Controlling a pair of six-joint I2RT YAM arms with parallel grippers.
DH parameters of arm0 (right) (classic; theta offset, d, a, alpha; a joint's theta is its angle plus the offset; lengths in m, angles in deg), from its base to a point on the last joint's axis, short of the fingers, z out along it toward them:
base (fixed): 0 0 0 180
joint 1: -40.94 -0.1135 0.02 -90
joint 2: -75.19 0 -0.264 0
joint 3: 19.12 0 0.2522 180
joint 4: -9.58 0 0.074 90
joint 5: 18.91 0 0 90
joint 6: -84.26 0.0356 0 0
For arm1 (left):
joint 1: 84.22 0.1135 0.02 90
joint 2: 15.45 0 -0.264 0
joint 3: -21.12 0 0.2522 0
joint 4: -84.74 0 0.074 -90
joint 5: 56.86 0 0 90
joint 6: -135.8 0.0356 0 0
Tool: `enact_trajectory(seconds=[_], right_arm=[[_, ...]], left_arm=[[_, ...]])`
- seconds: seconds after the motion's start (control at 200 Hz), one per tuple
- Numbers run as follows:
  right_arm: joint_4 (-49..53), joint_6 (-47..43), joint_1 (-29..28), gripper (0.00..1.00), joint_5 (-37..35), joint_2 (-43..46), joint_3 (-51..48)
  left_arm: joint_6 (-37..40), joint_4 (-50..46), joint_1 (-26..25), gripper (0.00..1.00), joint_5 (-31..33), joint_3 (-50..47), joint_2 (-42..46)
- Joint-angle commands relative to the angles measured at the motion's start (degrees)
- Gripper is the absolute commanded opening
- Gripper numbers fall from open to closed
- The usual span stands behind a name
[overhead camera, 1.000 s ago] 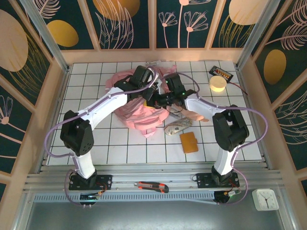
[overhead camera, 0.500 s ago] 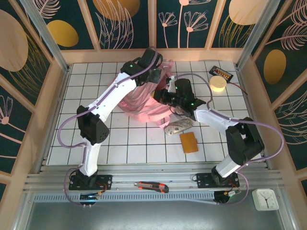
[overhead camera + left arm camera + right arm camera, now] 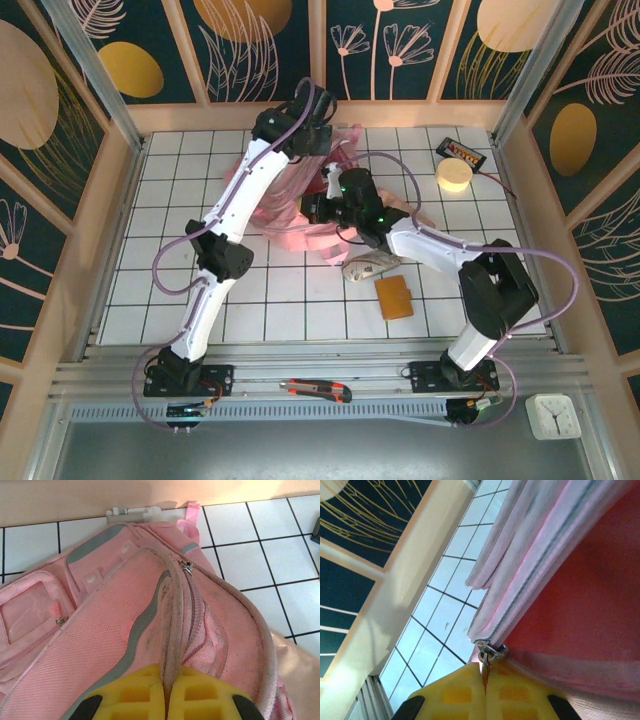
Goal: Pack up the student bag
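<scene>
A: Where is the bag (image 3: 290,210)?

B: Upper middle of the top view, on the tiled table (image 3: 180,290), close to the back wall; both arms reach over it.

A: And the left gripper (image 3: 166,682)?

B: Bottom centre of its wrist view; its yellow fingers (image 3: 135,695) are pressed together on a grubby pink band (image 3: 170,620) running up the middle of the bag; a zip slider (image 3: 188,568) sits beside the band's upper end, well apart from the fingers; a clear pocket (image 3: 27,610) shows at the left edge.

A: Right gripper (image 3: 485,680)?

B: Bottom of its own view, jaws closed; they pinch a small metal pull tab (image 3: 489,653) at their tips; pale pink folds rise from the tab to the upper right; darker pink fabric takes up the right side; tiles and wall lie to the left.

A: What else is there?

B: An orange wallet (image 3: 393,296) right of centre in the top view; a yellow roll (image 3: 454,175) at the upper right, with a black box (image 3: 462,152) just beside it; a knife (image 3: 315,389) on the rail at bottom centre; a clock (image 3: 552,415) in the bottom right corner.
</scene>
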Motion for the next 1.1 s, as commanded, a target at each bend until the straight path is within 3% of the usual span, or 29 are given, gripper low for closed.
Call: enact_trajectory(seconds=[0.0,0.41,0.621,0.661,0.716,0.856,0.986,1.096], right_arm=[[0.8,-4.4,-5.0,0.00,8.2,-4.4,-0.1],[-7.1,-39.0,-17.5,0.00,-7.1,-15.7,5.2],[-9.6,-43.7,-18.3,0.02,-1.7,-24.4,12.5],[-8.2,-43.1,-18.2,0.08,-1.6,-25.4,14.4],[-7.9,-40.6,-17.7,0.24,-1.3,-24.5,14.4],[-11.6,-33.4,-15.3,0.60,1.9,-12.5,3.9],[-9.1,-24.6,-12.6,0.63,4.3,-0.3,-4.1],[-9.2,-9.8,-6.5,0.63,6.0,7.3,-9.5]], left_arm=[[-2.4,13.5,1.5,0.00,3.7,5.2,-0.3],[0.6,10.2,1.5,0.00,3.7,5.7,-1.1],[1.3,8.5,1.5,0.00,2.7,5.6,-0.5],[1.7,8.2,1.6,0.00,2.5,5.6,-0.3],[2.5,7.8,1.6,0.00,2.4,5.6,0.1],[5.5,5.2,1.6,0.00,1.7,5.6,0.8],[8.3,2.4,1.6,0.00,1.5,5.6,1.2],[9.4,1.5,1.6,0.00,1.2,5.7,1.4]])
